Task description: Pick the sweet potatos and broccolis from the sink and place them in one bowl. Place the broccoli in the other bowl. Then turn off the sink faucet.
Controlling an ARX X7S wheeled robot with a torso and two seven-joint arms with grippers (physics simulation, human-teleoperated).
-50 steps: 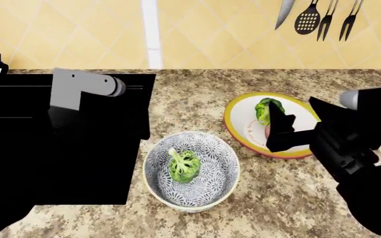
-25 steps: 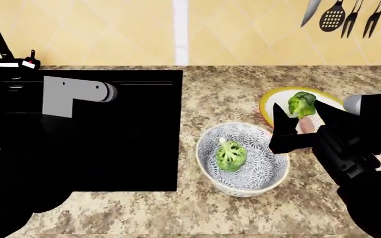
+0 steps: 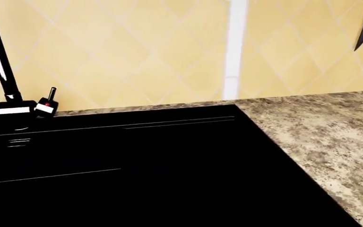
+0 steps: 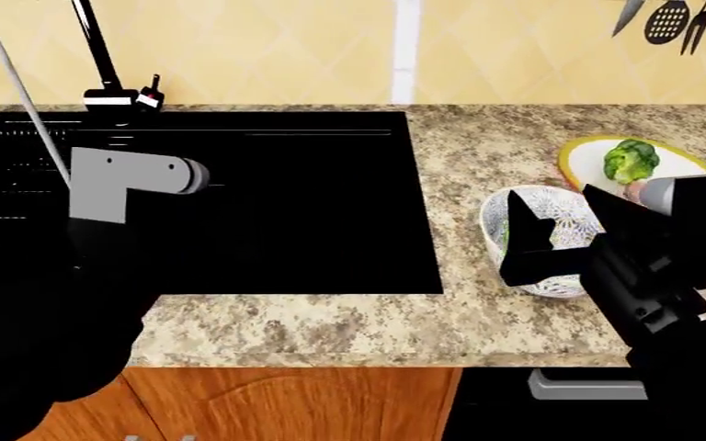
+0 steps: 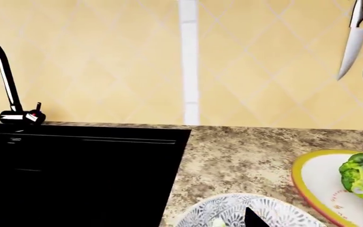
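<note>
Behind the right fingers (image 4: 528, 241), grip state unclear, sits the patterned bowl (image 4: 570, 283).

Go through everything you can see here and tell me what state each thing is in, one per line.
Sink: black inside, contents not visible.
Faucet: upright, water flow cannot be told.
Patterned bowl: upright, partly hidden by right arm.
Yellow-rimmed bowl: upright, holds broccoli.
Left gripper: state cannot be told.
Right gripper: state cannot be told.

Sink (image 4: 267, 202) left of two bowls (image 4: 537, 241); faucet (image 4: 110, 87) behind sink.
</note>
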